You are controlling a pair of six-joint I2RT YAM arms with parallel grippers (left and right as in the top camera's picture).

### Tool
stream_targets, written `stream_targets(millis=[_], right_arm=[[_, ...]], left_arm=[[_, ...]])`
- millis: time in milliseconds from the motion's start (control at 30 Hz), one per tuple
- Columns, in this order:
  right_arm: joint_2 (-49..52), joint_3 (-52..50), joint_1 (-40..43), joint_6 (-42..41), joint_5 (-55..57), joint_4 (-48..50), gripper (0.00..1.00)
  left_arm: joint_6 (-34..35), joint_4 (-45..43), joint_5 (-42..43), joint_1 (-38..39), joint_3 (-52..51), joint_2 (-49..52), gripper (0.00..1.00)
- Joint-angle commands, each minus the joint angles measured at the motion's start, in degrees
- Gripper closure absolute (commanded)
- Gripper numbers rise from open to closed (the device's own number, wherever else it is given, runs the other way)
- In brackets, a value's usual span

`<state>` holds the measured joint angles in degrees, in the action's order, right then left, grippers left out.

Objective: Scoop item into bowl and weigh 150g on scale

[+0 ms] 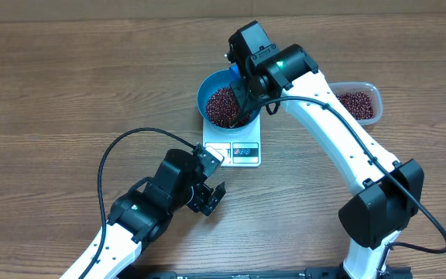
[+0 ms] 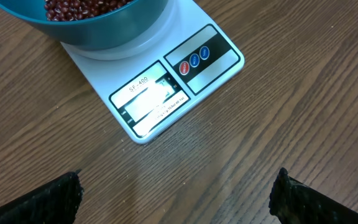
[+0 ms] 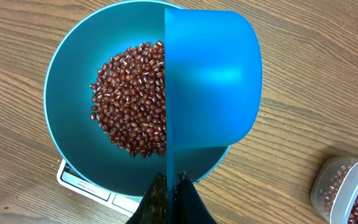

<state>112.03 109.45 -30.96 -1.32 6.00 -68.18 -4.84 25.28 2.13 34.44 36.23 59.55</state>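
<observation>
- The right fingers [image 3: 157, 202] were closed on the thin handle of a small blue scoop [image 3: 213, 81] and held it above 1 side of the bowl [image 3: 67, 106].
- The bowl, bright blue and deep, sat on the white scale [image 2: 148, 106] and covered its far part. The display window and 3 round buttons lay uncovered at the near edge.
- The beans [image 3: 129, 102] lay in the bowl's bottom as a loose, dark red-brown heap, with bare blue wall all around them.
- Glare washed out the scale's display, so no reading could be made out.
- The left fingers [image 2: 48, 199] were spread wide apart and held nothing. They hung over the bare wooden counter [image 2: 303, 112] just in front of the scale and touched neither.
- A clear plastic tub [image 1: 358, 101] holding more beans stood on the counter beyond the right arm, apart from the scale.
</observation>
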Motion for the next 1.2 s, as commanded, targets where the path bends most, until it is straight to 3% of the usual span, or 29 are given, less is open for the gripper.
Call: stream_targets(millis=[0, 733, 1167], right_arm=[[-2.43, 2.05, -0.04, -1.97, -0.13, 0.42, 0.96], [-2.43, 2.05, -0.02, -4.94, -5.33, 0.17, 0.96], [-2.43, 2.05, 7.13, -6.38, -27.04, -0.17, 0.96]], left_arm=[[-0.94, 0.0, -0.2, -0.39, -0.39, 0.35, 0.0], [-0.94, 0.0, -0.2, -0.39, -0.42, 0.35, 0.0], [-0.94, 0.0, -0.2, -0.39, -0.42, 0.35, 0.01]])
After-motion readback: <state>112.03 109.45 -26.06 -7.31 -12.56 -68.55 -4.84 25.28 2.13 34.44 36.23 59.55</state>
